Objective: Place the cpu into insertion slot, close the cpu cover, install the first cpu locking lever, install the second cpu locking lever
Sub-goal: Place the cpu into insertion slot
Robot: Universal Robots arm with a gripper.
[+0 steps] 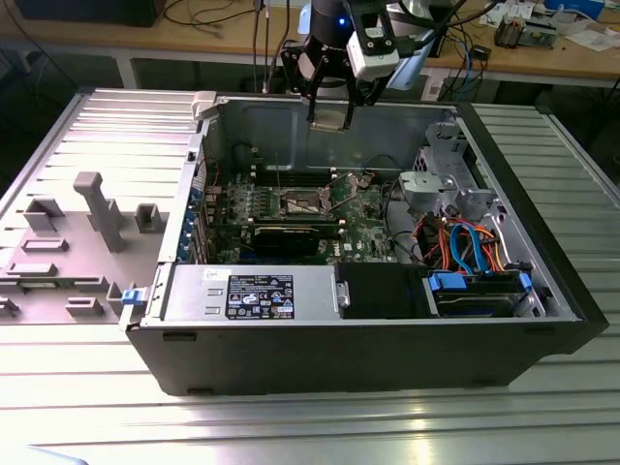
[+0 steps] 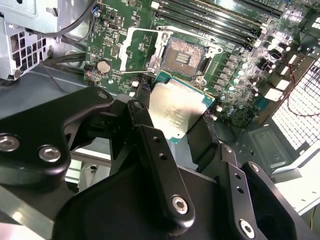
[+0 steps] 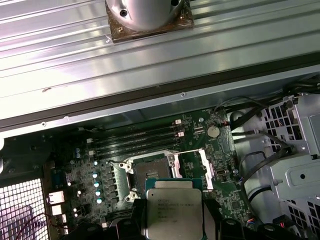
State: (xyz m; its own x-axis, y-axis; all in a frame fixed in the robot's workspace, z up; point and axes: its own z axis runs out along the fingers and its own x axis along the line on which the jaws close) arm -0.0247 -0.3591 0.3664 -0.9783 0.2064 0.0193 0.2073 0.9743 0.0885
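In the second wrist view the gripper (image 2: 174, 129) points down into the computer case (image 1: 368, 349). Its black fingers (image 2: 144, 122) are clamped on opposite edges of the cpu (image 2: 177, 107), held clear of the board. Beyond the fingertips the insertion slot (image 2: 186, 56) lies bare, with the cpu cover (image 2: 146, 31) swung open beside it.

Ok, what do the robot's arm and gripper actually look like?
The gripper is matt black: flat linked bars pinned with silver screws, ending in narrow jaws. In the exterior view the arm is black with a blue light and a white box mounted beside it.
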